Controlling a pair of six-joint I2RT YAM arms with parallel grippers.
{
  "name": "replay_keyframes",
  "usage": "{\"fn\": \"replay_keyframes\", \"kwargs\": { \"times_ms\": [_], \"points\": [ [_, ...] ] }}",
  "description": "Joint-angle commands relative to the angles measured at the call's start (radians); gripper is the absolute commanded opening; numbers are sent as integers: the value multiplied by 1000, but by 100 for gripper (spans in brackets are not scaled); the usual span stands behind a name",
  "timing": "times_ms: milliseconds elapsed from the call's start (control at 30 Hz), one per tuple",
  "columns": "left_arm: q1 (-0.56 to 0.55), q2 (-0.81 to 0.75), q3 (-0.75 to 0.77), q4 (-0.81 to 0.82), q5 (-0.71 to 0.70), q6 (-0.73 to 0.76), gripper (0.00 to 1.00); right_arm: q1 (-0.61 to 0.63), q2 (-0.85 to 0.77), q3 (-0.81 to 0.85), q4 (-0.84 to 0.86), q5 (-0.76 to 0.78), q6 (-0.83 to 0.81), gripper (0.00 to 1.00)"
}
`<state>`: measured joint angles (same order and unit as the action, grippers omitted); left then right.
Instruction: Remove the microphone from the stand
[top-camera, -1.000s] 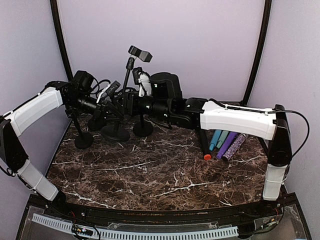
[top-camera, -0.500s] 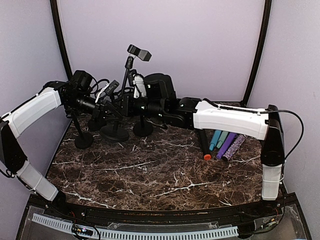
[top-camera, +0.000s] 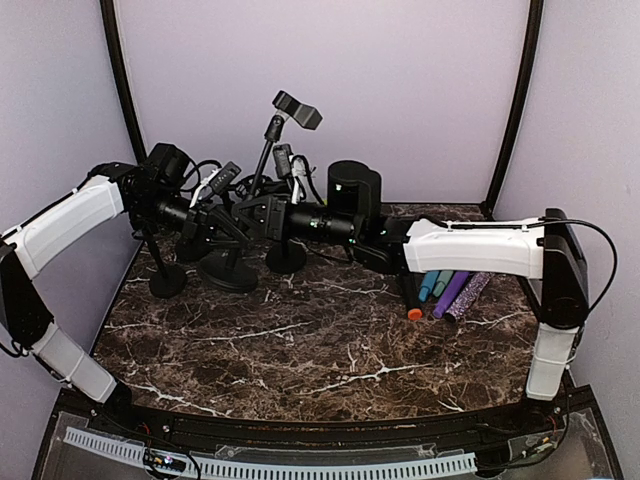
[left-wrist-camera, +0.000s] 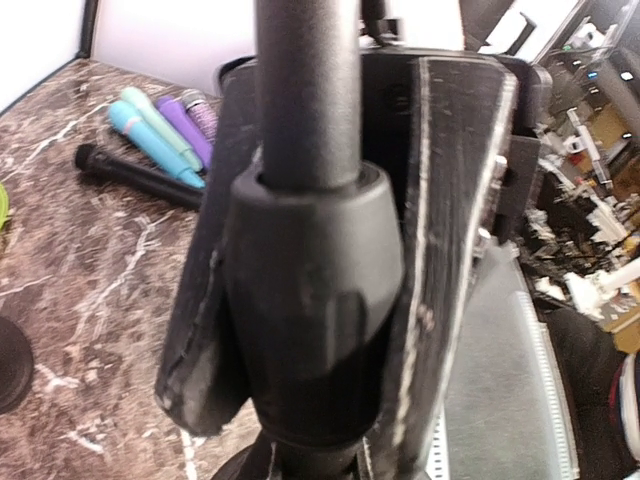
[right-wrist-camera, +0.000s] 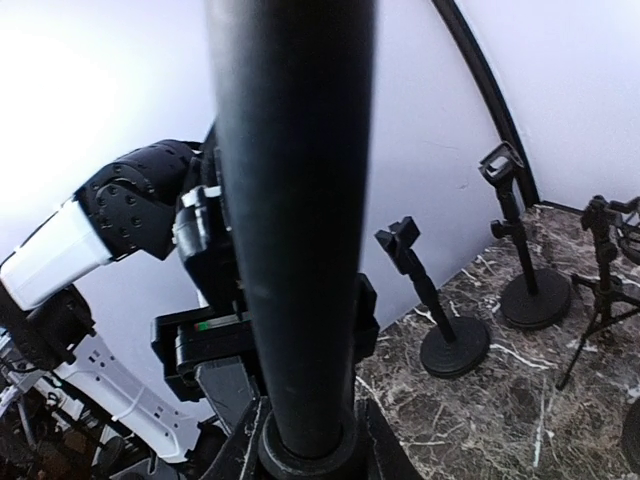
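Note:
My right gripper (right-wrist-camera: 300, 440) is shut on a thick black cylinder, the stand's pole, which fills the middle of the right wrist view. In the top view the right gripper (top-camera: 268, 215) sits at the back left, among dark stands, where its grip on the pole is hard to pick out. The stand (top-camera: 268, 150) leans right, its clip (top-camera: 297, 108) empty at the top and its round base (top-camera: 229, 268) tilted above the marble. My left gripper (top-camera: 213, 222) is shut on the stand's pole at a thick collar (left-wrist-camera: 310, 290), with one finger (left-wrist-camera: 455, 250) on each side.
Other black stands crowd the back left (top-camera: 167, 280) (top-camera: 286, 257), and three more show in the right wrist view (right-wrist-camera: 452, 345) (right-wrist-camera: 535, 295). Loose microphones lie at the right: black with an orange tip (top-camera: 409, 293), teal (top-camera: 436, 278), purple (top-camera: 458, 287). Purple walls close in behind.
The right jaws have closed on the stand's pole. The right wrist has swung to the right, and the stand's top has tipped right with its clip.

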<state>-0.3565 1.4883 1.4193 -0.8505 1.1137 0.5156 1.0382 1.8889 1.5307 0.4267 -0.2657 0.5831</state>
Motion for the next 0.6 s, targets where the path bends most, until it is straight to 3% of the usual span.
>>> {"fn": "replay_keyframes", "kwargs": {
  "times_ms": [0,233,333,367,467,567],
  "points": [
    [25,-49,36,-30,132,58,0,-20,-71,0,234,-237,84,0],
    [25,-37,48,-72,163,85,0,-34,-13,16,496,-520,279,0],
    [24,-39,49,-66,149,83,0,-40,1,19,493,-523,308,8],
    [24,-39,49,-62,144,82,0,-41,-7,13,430,-474,269,14],
    [25,-39,46,-46,123,71,0,-40,-53,18,157,-262,83,47],
    [25,-39,42,-27,102,60,0,-38,-78,30,4,-80,13,70]
  ]
}}
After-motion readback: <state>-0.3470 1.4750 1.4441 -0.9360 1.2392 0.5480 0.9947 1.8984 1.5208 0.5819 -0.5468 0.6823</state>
